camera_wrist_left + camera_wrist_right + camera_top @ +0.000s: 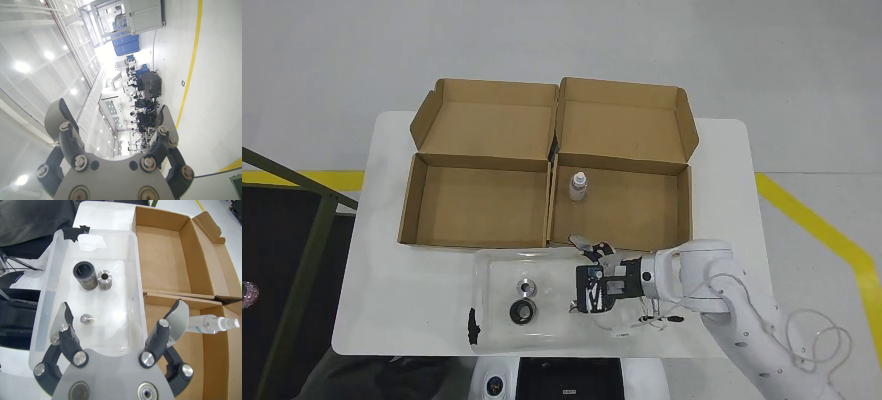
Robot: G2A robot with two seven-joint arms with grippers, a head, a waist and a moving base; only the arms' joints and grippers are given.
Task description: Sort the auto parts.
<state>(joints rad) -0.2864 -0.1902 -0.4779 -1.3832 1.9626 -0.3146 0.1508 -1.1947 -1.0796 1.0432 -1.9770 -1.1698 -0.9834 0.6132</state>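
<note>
The left gripper (113, 106), fingers spread wide and holding nothing, pointed away from the work into a bright factory hall with rows of ceiling lights (21, 66), blue machine cabinets (126, 44) and a curving yellow floor line (191, 62).

On the white tabletop (382, 260), two open cardboard boxes sat side by side at the far edge, flaps raised, with pale grey floor around the table. The left box (477, 205) held nothing. In front of the boxes lay a clear plastic bin (482, 262), a scrap of black tape (473, 327) on its left rim.

Inside the bin, toward its left half, a dark linear bearing (84, 275) stood upright. A smaller steel bushing (104, 279) stood just beside it, apparently touching. A small round-headed metal fitting (86, 319) lay apart from the pair, nearer the bin's middle.

The right gripper (122, 306) hung over the bin's right half with fingers wide apart and nothing between them. One finger was near the small fitting. The other was above the wall of the right box (642, 205), where a white spray bottle (580, 186) stood in the far left corner.
</note>
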